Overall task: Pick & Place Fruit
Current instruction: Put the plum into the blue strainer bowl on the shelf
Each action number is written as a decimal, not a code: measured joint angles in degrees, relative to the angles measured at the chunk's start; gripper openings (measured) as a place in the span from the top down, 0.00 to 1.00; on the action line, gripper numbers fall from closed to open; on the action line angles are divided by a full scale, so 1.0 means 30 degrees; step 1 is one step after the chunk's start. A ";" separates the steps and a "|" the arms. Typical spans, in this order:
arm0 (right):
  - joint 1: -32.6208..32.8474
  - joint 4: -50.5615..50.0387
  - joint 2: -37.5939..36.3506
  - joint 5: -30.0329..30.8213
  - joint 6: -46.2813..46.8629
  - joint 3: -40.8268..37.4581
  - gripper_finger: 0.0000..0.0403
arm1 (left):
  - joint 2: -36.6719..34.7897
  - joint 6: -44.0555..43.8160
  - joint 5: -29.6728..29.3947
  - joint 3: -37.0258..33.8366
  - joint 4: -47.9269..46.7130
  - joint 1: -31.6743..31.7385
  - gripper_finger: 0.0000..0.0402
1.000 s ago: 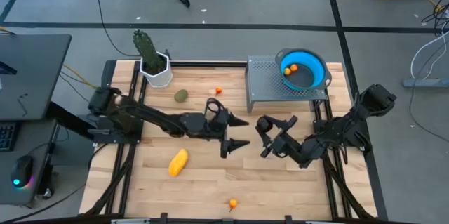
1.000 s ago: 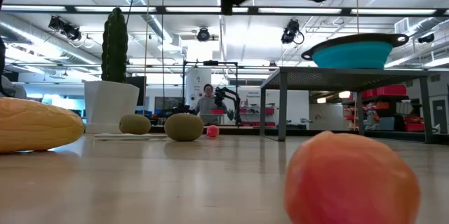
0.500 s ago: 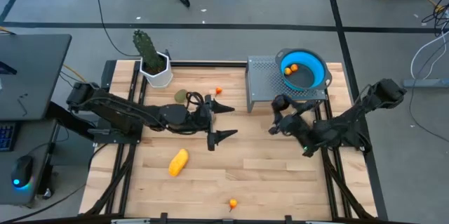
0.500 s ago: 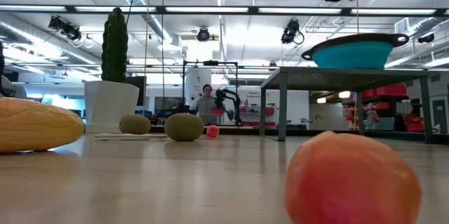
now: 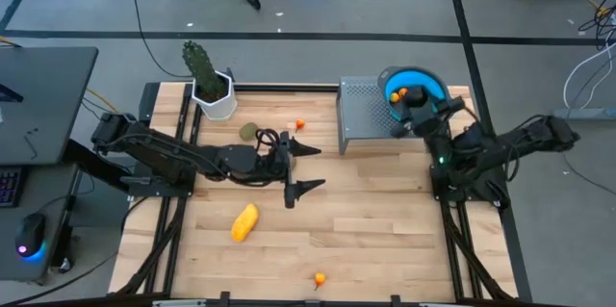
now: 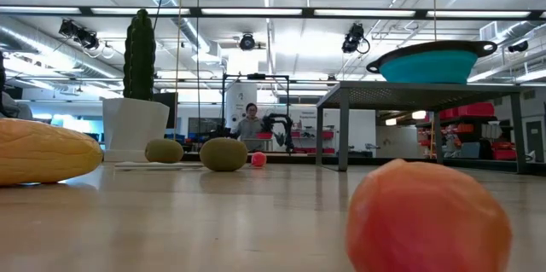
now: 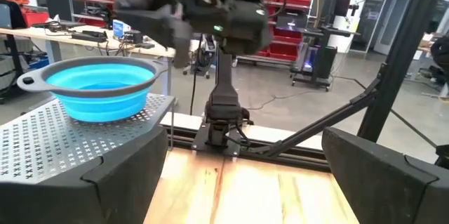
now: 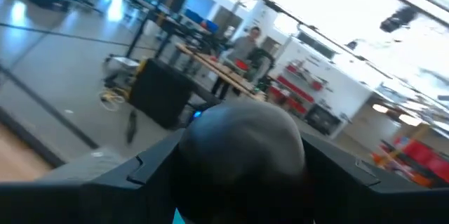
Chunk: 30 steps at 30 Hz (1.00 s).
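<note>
Wooden slats form the table top [image 5: 366, 220], framed by dark rails, with a workshop floor and cables beyond its far edge. At the far left corner stands a green cactus [image 5: 199, 64] in a white pot. At the far right a perforated metal stand [image 5: 366, 115] carries a blue bowl [image 5: 435, 97], inside which two small orange fruits show. The right gripper [image 5: 416, 107] is raised over the bowl, and its fingers [image 8: 365, 182] are pinched on a dark round fruit [image 8: 242, 147], which fills the middle of the right wrist view. The left gripper [image 5: 306, 166] hangs above the middle of the table with its two fingers [image 5: 310, 186] spread wide and nothing between them; the left wrist view looks across the boards toward the bowl on its stand. On the boards lie an olive-green oval fruit [image 5: 248, 131] near the pot, a tiny orange fruit [image 5: 299, 124] just right of it, a yellow oblong fruit [image 5: 244, 221] at the near left, and another tiny orange fruit [image 5: 319, 277] close to the near edge. From table height a second olive-green oval [image 6: 165, 150] shows beside the pot, and a person [image 6: 250, 123] stands far back in the room.
</note>
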 joint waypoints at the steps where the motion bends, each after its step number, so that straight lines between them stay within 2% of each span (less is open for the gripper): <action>1: -0.0444 -0.0200 -0.0217 -0.0206 -0.0049 0.0000 0.38 | 0.0000 0.0014 0.0000 0.0000 0.0000 -0.0007 0.03; 8: -0.2877 -0.2826 -0.0594 -0.1332 0.0055 0.0000 0.38 | 0.0000 0.0065 0.0000 0.0000 0.0007 -0.0002 0.03; 19: -0.6419 -0.9475 -0.0594 -0.2140 0.2228 0.0000 0.38 | 0.0015 0.0065 -0.0211 0.0000 -0.0386 -0.0007 0.03; 27: -0.6868 -0.9763 -0.0594 -0.4875 0.4447 0.0000 0.38 | 0.0022 0.0065 -0.0211 0.0000 -0.0408 -0.0007 0.03; 30: -0.7054 -0.9828 -0.0594 -0.5245 0.5848 0.0000 0.38 | 0.0022 0.0065 -0.0211 0.0000 -0.0415 -0.0007 0.03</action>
